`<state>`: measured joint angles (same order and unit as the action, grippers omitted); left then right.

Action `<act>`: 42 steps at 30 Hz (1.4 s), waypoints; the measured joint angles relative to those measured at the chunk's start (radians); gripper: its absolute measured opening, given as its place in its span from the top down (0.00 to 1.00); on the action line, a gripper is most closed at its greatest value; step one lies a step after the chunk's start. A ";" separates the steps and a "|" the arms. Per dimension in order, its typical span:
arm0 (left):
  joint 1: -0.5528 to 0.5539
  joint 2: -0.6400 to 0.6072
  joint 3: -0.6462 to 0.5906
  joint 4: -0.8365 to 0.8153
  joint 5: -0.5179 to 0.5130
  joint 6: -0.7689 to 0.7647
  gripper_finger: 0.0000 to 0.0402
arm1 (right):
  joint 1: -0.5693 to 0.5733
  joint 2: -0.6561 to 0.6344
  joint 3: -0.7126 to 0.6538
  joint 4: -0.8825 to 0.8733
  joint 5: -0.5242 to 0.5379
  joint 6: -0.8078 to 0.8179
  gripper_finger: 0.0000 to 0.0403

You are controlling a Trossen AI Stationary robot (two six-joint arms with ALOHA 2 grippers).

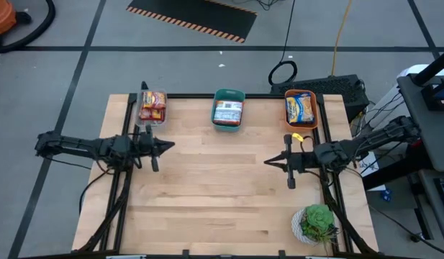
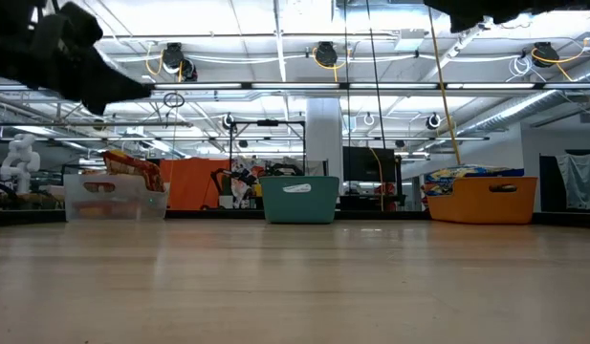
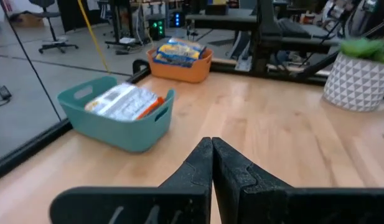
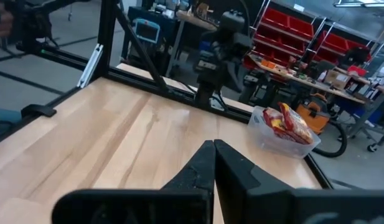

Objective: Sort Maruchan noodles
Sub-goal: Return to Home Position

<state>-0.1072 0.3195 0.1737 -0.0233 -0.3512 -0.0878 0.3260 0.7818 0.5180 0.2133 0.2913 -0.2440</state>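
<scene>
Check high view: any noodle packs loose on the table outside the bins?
No, the noodle packs all lie inside the transparent bin, teal bin or orange bin at the far edge.

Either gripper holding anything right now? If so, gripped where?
Nothing is held. The left gripper and right gripper are both shut and empty over the table. The noodle packs lie in the transparent bin, teal bin and orange bin.

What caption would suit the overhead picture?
Noodle packs sit sorted in the transparent bin, teal bin and orange bin; left gripper and right gripper shut, empty.
</scene>
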 joint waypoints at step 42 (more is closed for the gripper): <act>0.000 0.001 -0.164 0.155 0.038 -0.107 0.99 | 0.001 -0.627 -0.332 -0.187 -0.006 0.128 1.00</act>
<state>-0.1073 0.3206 0.0097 0.1322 -0.3134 -0.1951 0.3267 0.1547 0.1864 0.0266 0.2850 -0.1162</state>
